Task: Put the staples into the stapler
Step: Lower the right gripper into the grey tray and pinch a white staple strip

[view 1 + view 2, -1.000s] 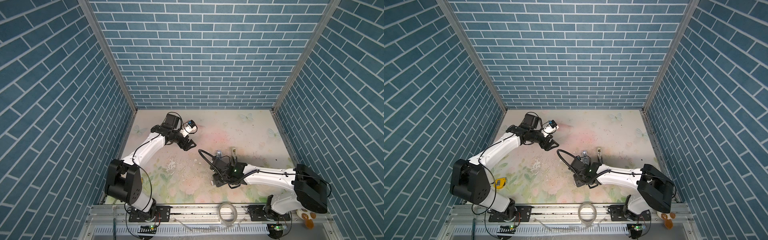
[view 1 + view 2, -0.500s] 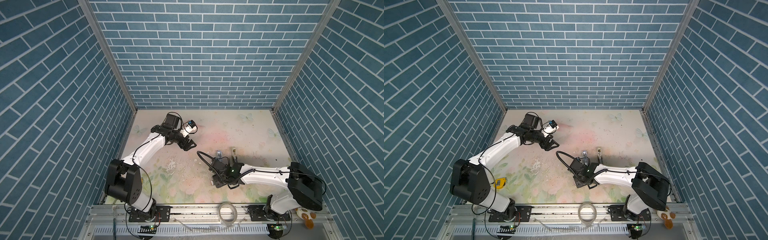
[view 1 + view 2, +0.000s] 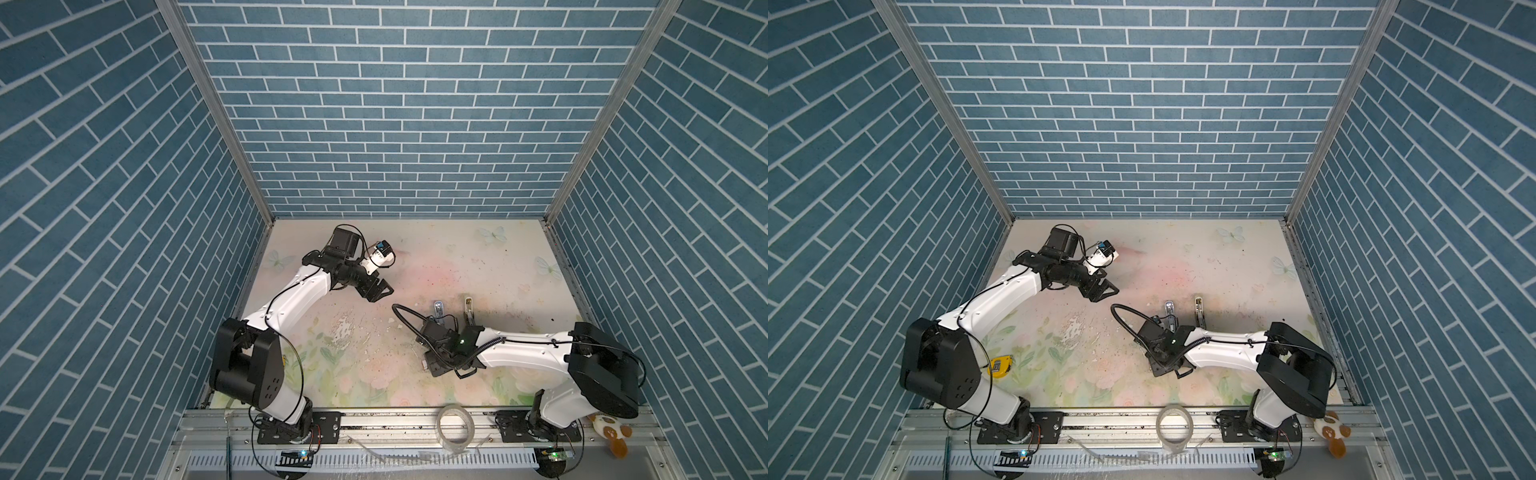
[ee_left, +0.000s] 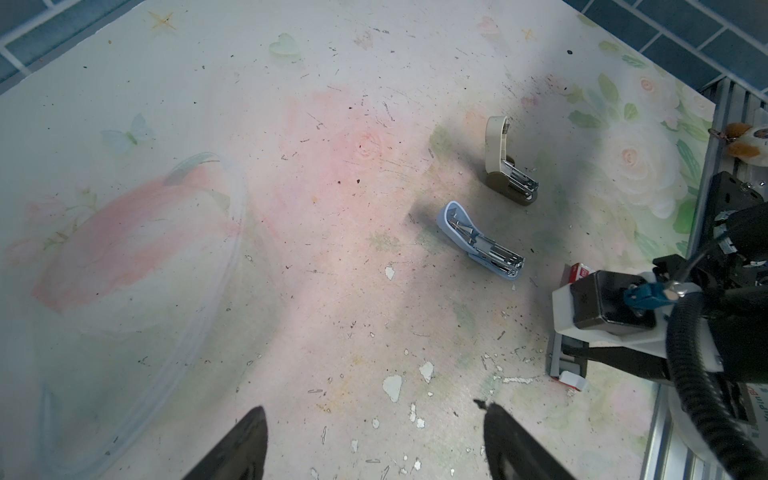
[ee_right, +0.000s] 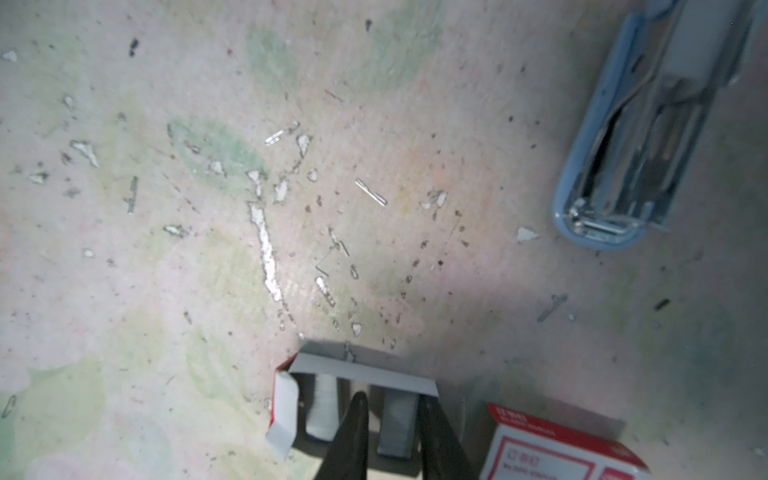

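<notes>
On the left of the floral table (image 3: 457, 257), in both top views, we found the left gripper (image 3: 377, 291) (image 3: 1102, 291) held clear of the surface; its jaws were spread wide and nothing lay between them; the left wrist view agreed, showing both fingers (image 4: 237, 444) well apart over bare, littered table.

Further right, near the front of the table, the right gripper (image 5: 395, 409) reached into a small open white-and-red box (image 5: 365, 372). In the right wrist view its fingers (image 5: 353, 432) stood narrowly apart, one against each side of a grey staple strip (image 5: 397, 428) lying in that box; we judged the jaws not yet closed on this strip. Whether it was raised off the box floor we could not tell. A paler second strip (image 5: 322, 409) lay beside it in the same box, untouched; a red-printed carton (image 5: 552, 449) sat just beside the box.

Just beyond the right gripper lay the blue stapler (image 3: 438, 309), its top swung open and its metal channel exposed; loose single staples (image 5: 371, 192) were scattered on the table near it. To its right, near but apart, stood the cream stapler (image 3: 468, 305), likewise open, its lid raised.
</notes>
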